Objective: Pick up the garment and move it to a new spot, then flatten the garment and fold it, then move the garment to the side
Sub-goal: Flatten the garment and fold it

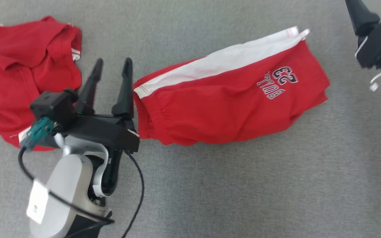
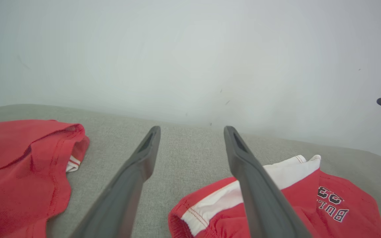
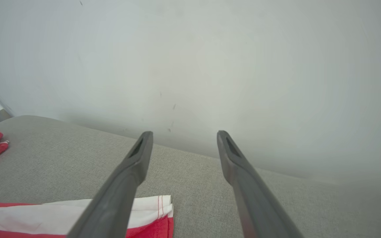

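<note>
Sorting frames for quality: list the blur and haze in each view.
Head view: the right gripper and the teal plug behind the left gripper are motion-smeared, while the lettering on the shorts is crisp. Left wrist view: the wall is hazy and washed out. Right wrist view: same milky haze, soft-edged fingers.

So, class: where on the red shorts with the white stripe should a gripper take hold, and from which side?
Likely the elastic waistband of the shorts, approached from the robot's left: that gathered edge looks thick enough for fingers to pinch, and the open left gripper stands just beside it.
</note>
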Robot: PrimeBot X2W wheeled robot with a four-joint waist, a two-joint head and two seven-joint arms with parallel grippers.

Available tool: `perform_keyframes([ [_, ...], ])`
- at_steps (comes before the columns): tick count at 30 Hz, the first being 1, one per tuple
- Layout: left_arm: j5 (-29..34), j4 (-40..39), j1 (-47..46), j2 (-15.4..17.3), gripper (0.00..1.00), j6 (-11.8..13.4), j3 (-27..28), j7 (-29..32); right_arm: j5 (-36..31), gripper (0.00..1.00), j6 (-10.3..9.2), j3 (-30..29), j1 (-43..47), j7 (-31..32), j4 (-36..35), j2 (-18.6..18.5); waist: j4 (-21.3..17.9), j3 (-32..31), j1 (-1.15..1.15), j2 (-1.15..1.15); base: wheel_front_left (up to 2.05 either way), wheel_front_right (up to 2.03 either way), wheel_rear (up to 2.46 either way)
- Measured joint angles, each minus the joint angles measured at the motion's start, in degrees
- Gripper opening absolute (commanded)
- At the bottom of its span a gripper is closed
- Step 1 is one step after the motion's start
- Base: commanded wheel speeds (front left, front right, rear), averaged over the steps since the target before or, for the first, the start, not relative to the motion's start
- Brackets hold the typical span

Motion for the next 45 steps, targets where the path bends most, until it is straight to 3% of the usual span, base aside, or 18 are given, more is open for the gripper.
perform_keyframes([
  [6,4.99,-1.58,1.6,2.7,1.0,0.05,0.62,-7.84,-3.57,1.0,-3.8,-2.14,7.28,-11.51,-3.61,0.85,-1.59,-3.37,0.0,0.0,0.0,0.0,0.0],
  [11,8.5,-2.14,6.75,5.97,1.0,0.14,0.56,-10.38,-5.41,1.0,-7.3,-3.86,17.23,-20.49,-6.6,4.94,-3.49,-6.74,-0.01,0.0,0.0,0.0,0.0],
  [17,10.07,-4.32,14.97,7.67,1.0,1.14,2.75,-10.85,-7.55,1.0,-7.79,-6.35,27.8,-28.36,-9.95,10.16,-6.75,-10.91,-0.01,0.0,0.0,0.0,0.0],
  [21,11.13,-7.38,21.02,7.68,1.0,1.6,6.12,-11.05,-10.07,1.0,-7.79,-8.04,33.43,-28.3,-12.29,13.16,-9.47,-13.51,-0.02,-0.01,0.0,0.0,0.0],
  [31,11.44,-10.28,32.14,5.37,1.0,1.63,10.87,-11.06,-15.64,1.0,-7.79,-19.23,44.25,-28.06,-13.58,20.31,-16.68,-18.58,-0.01,-0.01,0.0,0.0,0.0],
  [38,12.45,-11.23,33.12,3.92,1.0,1.63,10.34,-10.7,-17.48,1.0,-7.79,-20.94,47.14,-27.97,-16.37,22.32,-19.71,-20.71,-0.01,-0.01,0.0,0.0,0.0],
  [45,12.84,-11.4,33.11,3.87,1.0,1.63,10.12,-9.2,-18.47,1.0,-7.79,-21.03,47.06,-27.97,-18.67,22.35,-20.17,-20.56,0.0,-0.01,0.0,0.0,0.0],
])
